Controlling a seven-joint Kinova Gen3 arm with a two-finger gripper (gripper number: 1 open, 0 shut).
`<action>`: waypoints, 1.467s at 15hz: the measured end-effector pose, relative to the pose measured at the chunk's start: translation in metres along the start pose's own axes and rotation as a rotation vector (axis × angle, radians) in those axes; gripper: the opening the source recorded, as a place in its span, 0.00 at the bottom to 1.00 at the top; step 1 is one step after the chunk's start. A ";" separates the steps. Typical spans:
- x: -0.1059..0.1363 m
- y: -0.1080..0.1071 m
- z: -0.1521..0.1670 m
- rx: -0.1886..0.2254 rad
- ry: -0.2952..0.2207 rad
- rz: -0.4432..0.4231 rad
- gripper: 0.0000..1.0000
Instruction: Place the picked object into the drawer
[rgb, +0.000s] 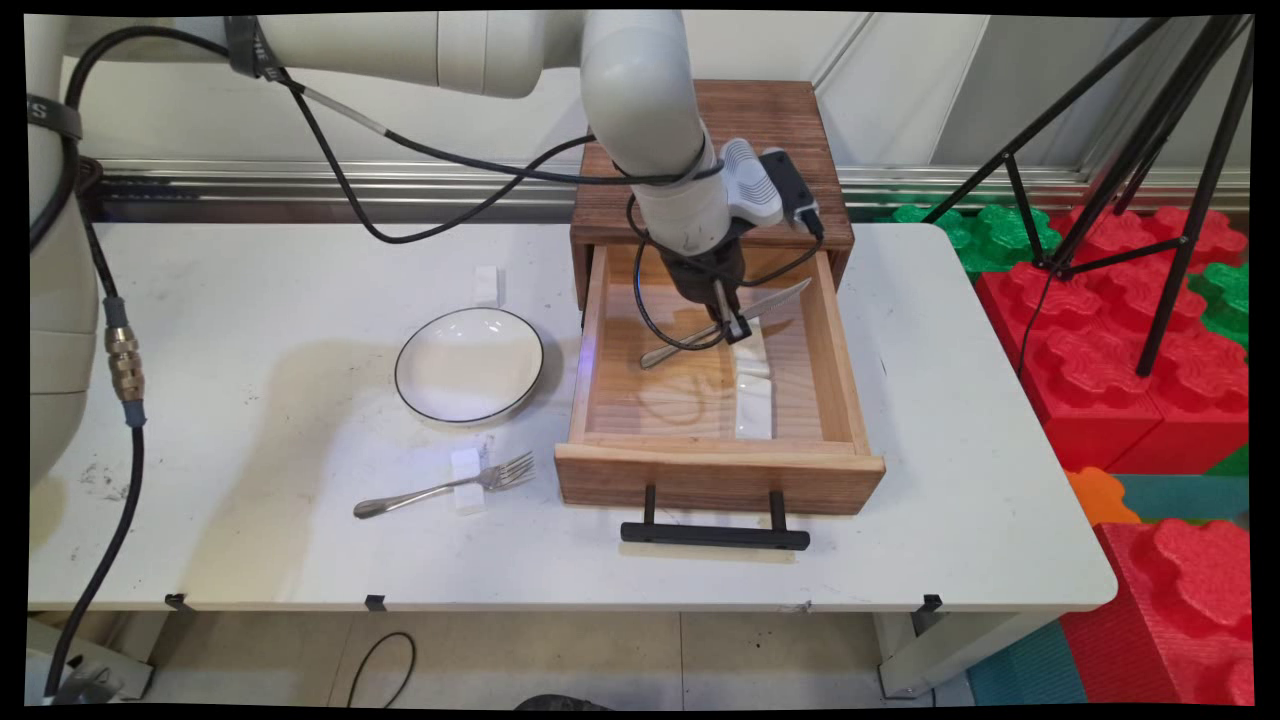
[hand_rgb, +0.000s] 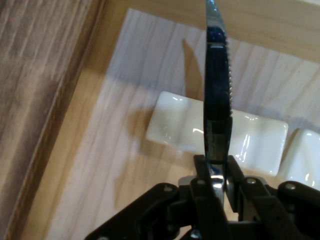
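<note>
My gripper (rgb: 732, 322) hangs inside the open wooden drawer (rgb: 832, 360), shut on a metal table knife (rgb: 765, 306). The knife lies across the drawer, blade toward the right wall, handle toward the left. In the hand view the serrated knife (hand_rgb: 218, 95) runs up from between the fingers (hand_rgb: 202, 172). Below it a white ceramic rest (hand_rgb: 175, 127) lies on the drawer floor, with a second white rest (hand_rgb: 302, 160) beside it. In the main view the two rests (rgb: 753, 395) lie in a line under the knife. I cannot tell whether the knife touches a rest.
The drawer is pulled out of a dark wooden cabinet (rgb: 775, 125), its black handle (rgb: 714, 534) facing the near edge. A white plate (rgb: 468, 365) sits left of the drawer. A fork (rgb: 445, 487) lies on a small white rest (rgb: 466, 478). Another white rest (rgb: 486, 284) lies further back.
</note>
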 end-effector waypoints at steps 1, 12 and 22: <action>-0.001 0.000 0.001 -0.001 -0.001 0.002 0.00; -0.013 -0.003 0.005 -0.023 -0.012 0.009 0.00; -0.014 -0.006 0.014 -0.041 -0.020 0.022 0.00</action>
